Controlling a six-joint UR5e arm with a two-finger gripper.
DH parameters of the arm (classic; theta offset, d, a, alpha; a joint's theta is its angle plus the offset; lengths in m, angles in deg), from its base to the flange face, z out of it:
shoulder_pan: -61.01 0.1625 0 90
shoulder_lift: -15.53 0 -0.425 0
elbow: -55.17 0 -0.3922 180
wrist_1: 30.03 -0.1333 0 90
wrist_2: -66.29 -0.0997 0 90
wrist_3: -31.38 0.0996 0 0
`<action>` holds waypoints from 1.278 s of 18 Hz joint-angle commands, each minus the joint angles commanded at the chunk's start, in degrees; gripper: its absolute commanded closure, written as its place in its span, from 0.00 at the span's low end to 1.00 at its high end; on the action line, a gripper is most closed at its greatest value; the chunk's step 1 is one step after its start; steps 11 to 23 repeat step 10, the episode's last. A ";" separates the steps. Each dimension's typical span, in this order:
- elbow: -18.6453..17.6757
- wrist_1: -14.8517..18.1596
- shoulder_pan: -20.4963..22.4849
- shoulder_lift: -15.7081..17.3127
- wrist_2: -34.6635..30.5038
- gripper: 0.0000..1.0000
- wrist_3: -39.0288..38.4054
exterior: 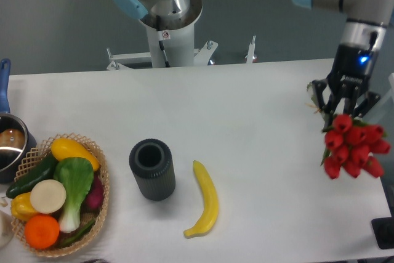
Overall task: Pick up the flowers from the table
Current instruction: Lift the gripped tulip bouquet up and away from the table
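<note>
Flowers (353, 148) hang in the gripper (342, 108), whose jaws are clamped on the stems, with the red heads tipped up toward the camera over the right edge of the table (246, 127). Well to the left lie a banana (205, 199), a dark cylinder (152, 169) standing upright, and a basket (103, 184) of vegetables.
</note>
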 joint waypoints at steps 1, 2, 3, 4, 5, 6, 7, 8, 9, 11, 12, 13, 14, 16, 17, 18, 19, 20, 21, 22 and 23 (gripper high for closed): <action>0.00 0.00 0.44 0.00 1.50 0.68 0.00; -0.09 -0.09 0.80 0.00 1.95 0.68 0.00; -0.09 -0.09 1.06 0.00 2.04 0.68 0.00; -0.17 -0.09 1.15 0.09 2.04 0.68 0.00; -0.09 -0.09 1.15 0.09 2.04 0.68 0.00; -0.09 -0.18 1.15 0.09 2.04 0.68 0.00; -0.17 -0.18 1.24 0.17 2.04 0.68 -0.17; -0.26 -0.18 1.33 0.35 2.04 0.68 -0.18; -0.44 -0.27 1.33 0.35 2.04 0.68 -0.09; -0.53 -0.27 1.42 0.35 2.04 0.68 0.00; -0.53 -0.27 1.42 0.35 2.04 0.68 0.00; -0.53 -0.27 1.42 0.35 2.04 0.68 0.00; -0.53 -0.27 1.42 0.35 2.04 0.68 0.00; -0.53 -0.27 1.42 0.35 2.04 0.68 0.00; -0.53 -0.27 1.42 0.35 2.04 0.68 0.00; -0.53 -0.27 1.42 0.35 2.04 0.68 0.00; -0.53 -0.27 1.42 0.35 2.04 0.68 0.00; -0.53 -0.27 1.42 0.35 2.04 0.68 0.00; -0.53 -0.27 1.42 0.35 2.04 0.68 0.00; -0.53 -0.27 1.42 0.35 2.04 0.68 0.00; -0.53 -0.27 1.42 0.35 2.04 0.68 0.00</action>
